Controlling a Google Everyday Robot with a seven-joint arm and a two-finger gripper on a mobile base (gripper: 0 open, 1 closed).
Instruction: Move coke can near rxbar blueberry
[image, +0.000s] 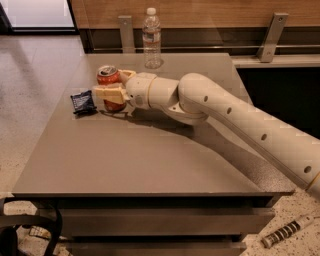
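Fingers (111, 94) of the gripper (109, 83) sit on either side of the coke can (106, 75), one across its near side and one behind it, opened so that the can is not clamped between them. The can stands upright at the far left part of the desk (150, 165), its silver top showing above the near finger. Its base rests on the desk, showing below the finger. Just to the left of the can, close but apart from it, lies the dark blue snack bar (83, 102), flat on the desk near the left edge. The white arm (240, 117) reaches in from the lower right, low over the desk. A clear water bottle (152, 39) stands upright at the far edge, well behind the can.
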